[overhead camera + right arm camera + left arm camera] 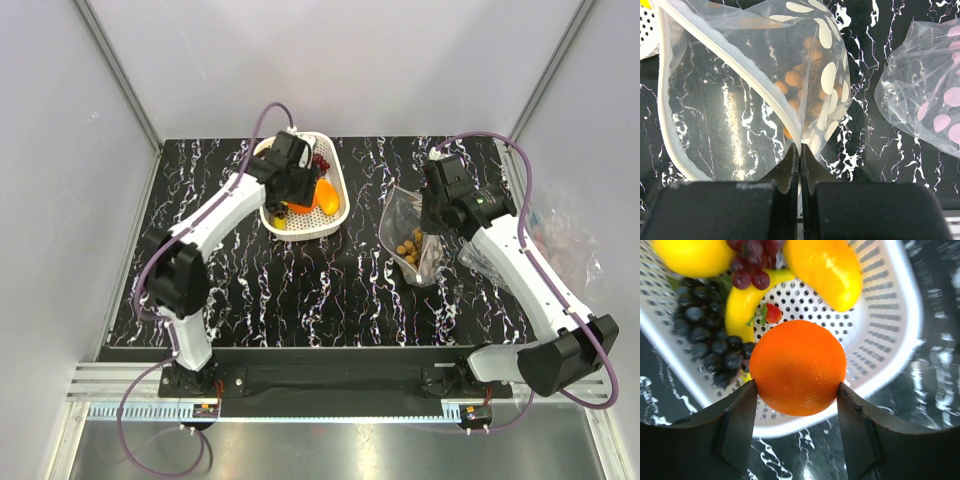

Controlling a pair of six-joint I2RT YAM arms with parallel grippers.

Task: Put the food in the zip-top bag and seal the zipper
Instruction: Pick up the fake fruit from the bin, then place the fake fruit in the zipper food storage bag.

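My left gripper (797, 395) is shut on the orange (798, 367) and holds it over the near rim of the white basket (900, 330). In the basket lie a lemon, a mango, a banana (742, 302), a strawberry (772, 313), dark grapes (705, 335) and red-purple grapes (752, 260). In the top view the left gripper (297, 192) is over the basket (335, 205). My right gripper (800, 150) is shut on the rim of the clear zip-top bag (740, 100), whose mouth gapes open. Orange-brown balls, like walnuts, lie inside the bag (410, 240).
A second clear bag with pink dots (925, 95) lies crumpled to the right of the held bag, near the table's right edge (560, 240). The tabletop is black marble (330, 290), walled by white panels.
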